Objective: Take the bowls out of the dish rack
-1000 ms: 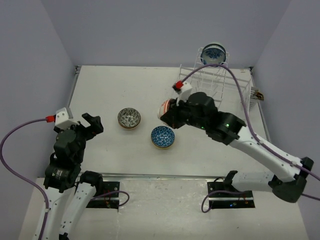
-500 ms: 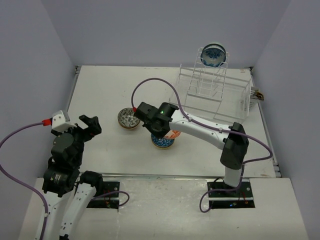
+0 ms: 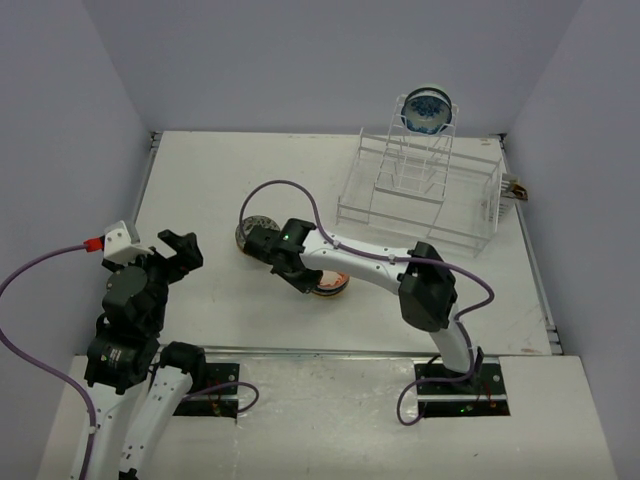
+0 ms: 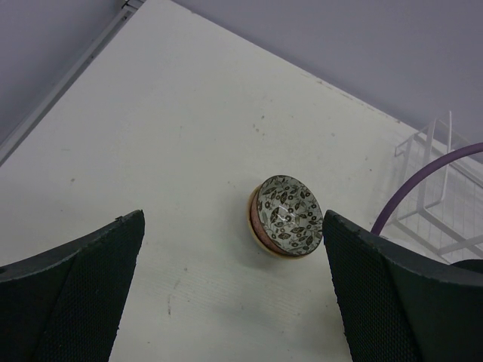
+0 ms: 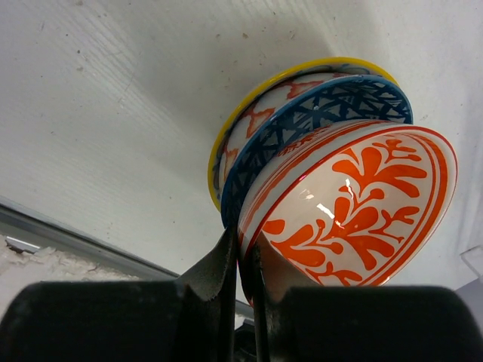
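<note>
My right gripper is shut on the rim of a white bowl with an orange leaf pattern. That bowl sits tilted inside a blue-patterned bowl stacked over one with a yellow rim on the table. In the top view this gripper and the orange bowl are at the table's middle front. A dark leaf-pattern bowl stands just to the left, partly hidden by the right arm in the top view. The clear wire dish rack stands at the back right, with a blue bowl on its tall tier. My left gripper is open and empty at the front left.
The right arm stretches across the table from its base to the stacked bowls. Its purple cable loops above the leaf-pattern bowl. The rack's corner shows in the left wrist view. The white table is walled on three sides.
My right gripper has lowered the orange-patterned bowl nearly straight down into the blue bowl. The left arm has barely moved.
</note>
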`<state>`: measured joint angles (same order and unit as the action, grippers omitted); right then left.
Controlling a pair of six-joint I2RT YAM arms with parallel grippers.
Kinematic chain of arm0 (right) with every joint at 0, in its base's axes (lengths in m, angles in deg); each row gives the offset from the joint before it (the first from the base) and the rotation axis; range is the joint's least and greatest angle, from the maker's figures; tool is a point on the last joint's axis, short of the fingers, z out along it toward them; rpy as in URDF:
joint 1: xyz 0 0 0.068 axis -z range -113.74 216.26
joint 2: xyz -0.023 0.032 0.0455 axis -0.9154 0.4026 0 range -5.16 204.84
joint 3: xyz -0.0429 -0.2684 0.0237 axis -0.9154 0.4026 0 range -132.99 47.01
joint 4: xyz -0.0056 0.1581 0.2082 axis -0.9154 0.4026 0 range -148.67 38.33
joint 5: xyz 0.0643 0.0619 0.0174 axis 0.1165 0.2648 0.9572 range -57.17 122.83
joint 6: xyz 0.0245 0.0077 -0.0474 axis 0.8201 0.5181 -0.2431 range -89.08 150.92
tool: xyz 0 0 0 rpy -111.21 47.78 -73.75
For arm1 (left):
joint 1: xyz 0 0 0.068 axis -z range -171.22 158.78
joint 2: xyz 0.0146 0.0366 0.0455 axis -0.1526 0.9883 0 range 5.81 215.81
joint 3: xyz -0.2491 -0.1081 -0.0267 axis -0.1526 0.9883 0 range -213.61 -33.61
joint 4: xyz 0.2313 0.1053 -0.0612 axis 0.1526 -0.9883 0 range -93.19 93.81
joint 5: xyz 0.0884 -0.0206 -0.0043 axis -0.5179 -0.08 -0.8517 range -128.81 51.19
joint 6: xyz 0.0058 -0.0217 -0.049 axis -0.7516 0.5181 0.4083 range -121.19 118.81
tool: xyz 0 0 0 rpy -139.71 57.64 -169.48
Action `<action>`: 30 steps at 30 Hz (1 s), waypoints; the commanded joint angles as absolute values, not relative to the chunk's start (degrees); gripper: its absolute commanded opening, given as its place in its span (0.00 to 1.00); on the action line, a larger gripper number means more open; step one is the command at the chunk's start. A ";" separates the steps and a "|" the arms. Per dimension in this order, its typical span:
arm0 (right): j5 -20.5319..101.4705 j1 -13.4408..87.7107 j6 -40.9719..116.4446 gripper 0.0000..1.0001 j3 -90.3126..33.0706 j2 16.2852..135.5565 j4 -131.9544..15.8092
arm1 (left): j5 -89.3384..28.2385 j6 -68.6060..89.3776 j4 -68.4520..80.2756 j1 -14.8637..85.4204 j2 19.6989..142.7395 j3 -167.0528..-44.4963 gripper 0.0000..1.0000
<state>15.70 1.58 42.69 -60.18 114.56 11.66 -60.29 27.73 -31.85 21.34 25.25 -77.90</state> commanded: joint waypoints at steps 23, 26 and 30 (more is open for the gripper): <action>12.00 1.05 44.98 0.34 -61.18 112.88 10.59 | -61.22 27.72 -30.38 21.44 25.15 -77.99 1.00; 12.26 1.05 45.33 0.38 -61.09 112.09 10.85 | -61.22 27.72 -30.38 21.44 25.15 -77.99 1.00; 13.05 1.05 45.95 0.50 -60.21 109.63 10.15 | -61.22 27.72 -30.38 21.44 25.24 -77.99 1.00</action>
<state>12.82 1.45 44.75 -60.38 114.76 10.80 -60.29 27.73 -31.85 21.34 25.25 -77.90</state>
